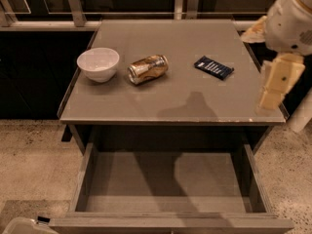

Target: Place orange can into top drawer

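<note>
**Reach for the can just begun, drawer standing open**

The orange can (148,68) is lying on its side on the counter (175,99), just beside the white bowl (98,64), with a dark blue packet (213,67) lying well apart to the other side. Below, the top drawer (165,179) is sitting pulled out, its floor bare and ready. The gripper (276,84) is hanging over the counter's far right edge, well apart from the can and carrying nothing; it is fully open. So I'm reading this as the approach step, with the pick not yet made. The next move is calling for continuing the reach across the counter, lining up over the can's rounded body without nudging the bowl beside it.
</note>
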Tool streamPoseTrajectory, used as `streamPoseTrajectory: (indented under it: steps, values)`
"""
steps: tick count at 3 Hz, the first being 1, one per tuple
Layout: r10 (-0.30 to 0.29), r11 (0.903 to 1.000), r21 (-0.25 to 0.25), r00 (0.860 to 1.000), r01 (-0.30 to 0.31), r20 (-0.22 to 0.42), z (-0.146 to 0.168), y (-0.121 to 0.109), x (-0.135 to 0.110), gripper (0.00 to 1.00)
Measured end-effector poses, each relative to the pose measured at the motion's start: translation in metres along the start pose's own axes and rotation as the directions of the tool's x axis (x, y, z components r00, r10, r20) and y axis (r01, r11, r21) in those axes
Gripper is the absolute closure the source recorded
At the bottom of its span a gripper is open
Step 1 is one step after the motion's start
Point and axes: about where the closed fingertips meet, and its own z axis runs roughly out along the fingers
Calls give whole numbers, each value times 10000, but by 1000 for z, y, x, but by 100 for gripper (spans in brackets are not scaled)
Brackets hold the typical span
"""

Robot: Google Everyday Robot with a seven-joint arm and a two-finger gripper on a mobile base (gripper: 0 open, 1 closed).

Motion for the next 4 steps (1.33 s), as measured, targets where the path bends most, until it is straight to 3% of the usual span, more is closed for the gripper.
streamPoseTrajectory:
  steps: [1, 2, 3, 4]
  values:
    - [-1806, 9773, -808, 9694, 1959, 1662, 29, -40, -41, 0]
    - [-2784, 9438, -857, 9075, 3192, 3146, 52, -67, -75, 0]
    - [-3146, 9257, -658, 8549, 3724, 4125, 71, -78, -104, 0]
    - [-3204, 9164, -664, 8227, 3948, 4697, 97, -81, -131, 0]
